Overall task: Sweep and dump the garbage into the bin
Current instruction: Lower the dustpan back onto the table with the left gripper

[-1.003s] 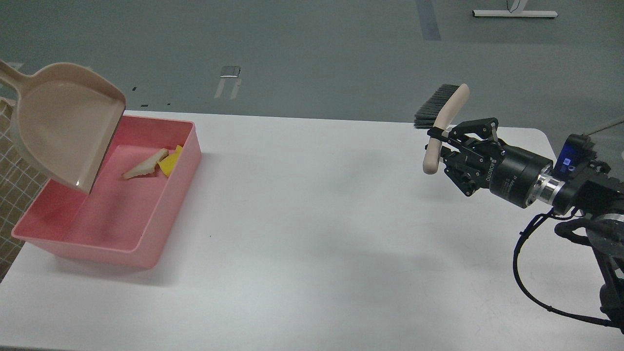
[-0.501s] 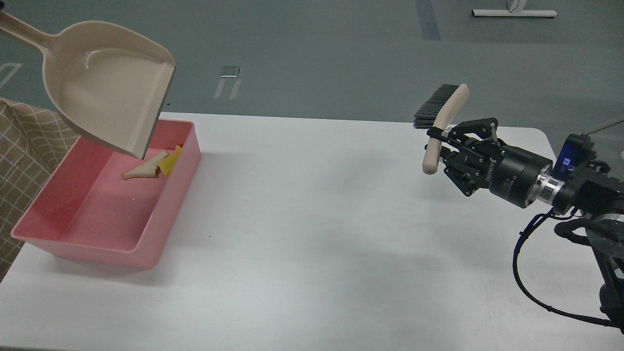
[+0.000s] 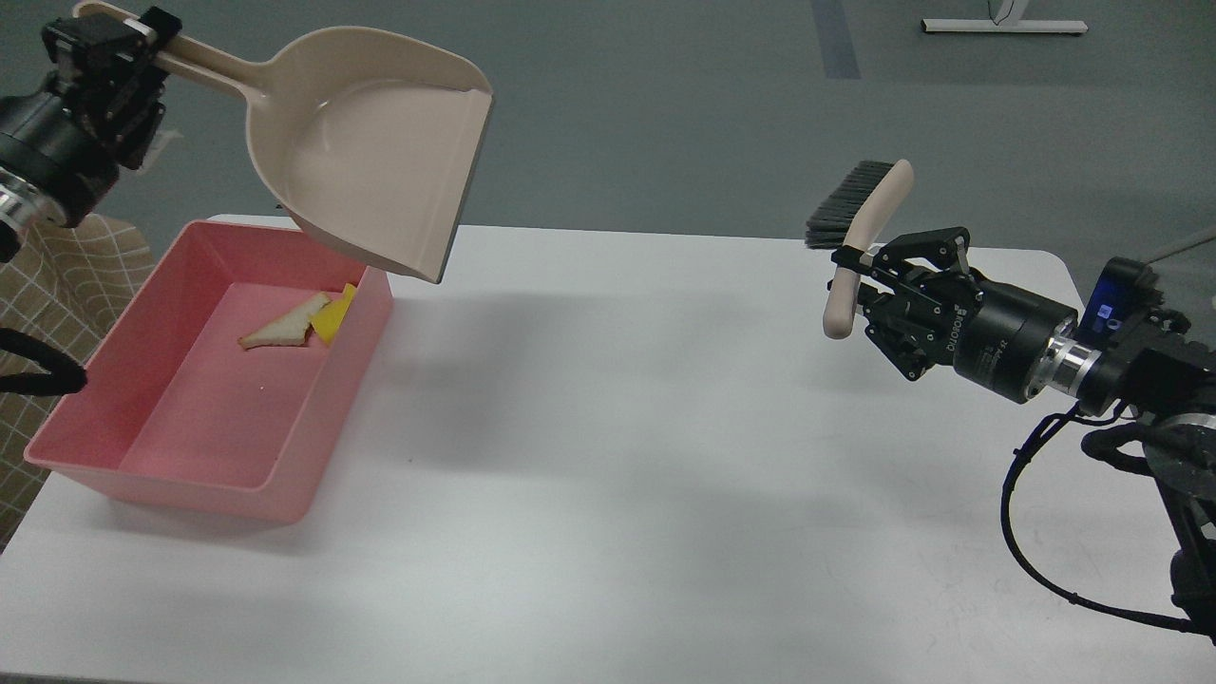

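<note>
The pink bin (image 3: 161,480) sits on the left part of the white table. Inside it, near its far right wall, lie the white bread slice (image 3: 278,327) and the yellow sponge block (image 3: 332,316), touching each other. My left gripper (image 3: 142,38) is shut on the handle of the beige dustpan (image 3: 380,180), held in the air above the bin's far right corner; the pan looks empty. My right gripper (image 3: 860,266) is shut on the beige handle of a hand brush (image 3: 860,223), held upright above the table's right side, dark bristles pointing left.
The white table (image 3: 617,456) spreads between bin and right arm. A checked beige cloth (image 3: 57,285) lies off the table's left edge. Black cables hang by my right arm at the right edge. Grey floor lies beyond the table.
My left arm has carried the dustpan right, from tipped over the bin's left part to level above its far right corner. The garbage and the right arm have not moved.
</note>
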You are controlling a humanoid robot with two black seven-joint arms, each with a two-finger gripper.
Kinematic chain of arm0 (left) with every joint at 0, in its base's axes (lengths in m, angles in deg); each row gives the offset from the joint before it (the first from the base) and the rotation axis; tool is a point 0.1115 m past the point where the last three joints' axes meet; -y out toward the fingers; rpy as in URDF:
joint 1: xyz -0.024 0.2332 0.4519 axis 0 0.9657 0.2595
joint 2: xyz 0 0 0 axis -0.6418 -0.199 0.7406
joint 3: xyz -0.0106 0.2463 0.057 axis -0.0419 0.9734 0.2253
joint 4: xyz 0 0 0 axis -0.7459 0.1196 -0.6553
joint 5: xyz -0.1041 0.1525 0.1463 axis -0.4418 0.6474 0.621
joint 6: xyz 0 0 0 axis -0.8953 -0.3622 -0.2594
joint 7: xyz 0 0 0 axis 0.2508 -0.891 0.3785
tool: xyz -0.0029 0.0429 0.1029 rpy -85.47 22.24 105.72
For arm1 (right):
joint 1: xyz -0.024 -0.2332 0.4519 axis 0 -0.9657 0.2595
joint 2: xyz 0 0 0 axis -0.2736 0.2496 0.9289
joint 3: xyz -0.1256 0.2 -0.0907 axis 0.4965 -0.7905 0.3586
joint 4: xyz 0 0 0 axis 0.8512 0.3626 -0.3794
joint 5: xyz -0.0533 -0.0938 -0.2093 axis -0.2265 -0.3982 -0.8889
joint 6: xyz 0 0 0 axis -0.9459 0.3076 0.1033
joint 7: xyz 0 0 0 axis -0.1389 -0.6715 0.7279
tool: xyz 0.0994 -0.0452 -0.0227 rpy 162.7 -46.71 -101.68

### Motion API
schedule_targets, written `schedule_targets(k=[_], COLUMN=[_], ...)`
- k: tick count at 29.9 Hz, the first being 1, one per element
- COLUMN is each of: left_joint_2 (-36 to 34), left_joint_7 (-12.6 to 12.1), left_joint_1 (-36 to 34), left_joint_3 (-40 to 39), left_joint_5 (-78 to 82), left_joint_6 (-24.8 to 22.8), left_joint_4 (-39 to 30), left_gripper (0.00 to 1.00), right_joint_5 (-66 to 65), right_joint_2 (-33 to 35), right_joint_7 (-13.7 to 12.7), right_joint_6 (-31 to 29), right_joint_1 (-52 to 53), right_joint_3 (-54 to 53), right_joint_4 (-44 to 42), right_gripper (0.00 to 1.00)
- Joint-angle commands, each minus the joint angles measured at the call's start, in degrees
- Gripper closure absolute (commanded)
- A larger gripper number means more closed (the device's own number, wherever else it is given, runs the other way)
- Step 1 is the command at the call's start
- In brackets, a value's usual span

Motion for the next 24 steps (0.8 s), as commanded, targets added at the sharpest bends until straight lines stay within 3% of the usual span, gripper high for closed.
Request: schedule_targets(k=[1,8,17,24], left_joint_2=[5.90,16.45,24.81,27.89], left_joint_7=[0.01,0.01,0.01,0.01], left_joint_1=[0.08,0.96,0.96,0.96], left_joint_3=[0.23,0.76,6.03,8.76], left_joint_5=[0.02,0.46,0.99,1.61], left_joint_6=[0.92,2.41,5.67,8.48], left_joint_4=[0.31,0.92,6.19,8.48], left_gripper=[1.00,1.00,1.00,1.00], right_joint_5=[-0.09,-0.09,-0.70,-0.79], right_joint_2=[-0.27,-0.18,1.31,9.83], right_joint_7=[0.00,0.00,0.00,0.00], right_joint_6=[0.00,0.00,0.00,0.00], right_joint_1=[-0.12,-0.12,-0.03,0.85], right_joint_3=[0.02,0.10,0.45,4.85], right_joint_4=[0.00,0.00,-0.09,-0.35], right_gripper=[0.98,0.98,0.98,0.98])
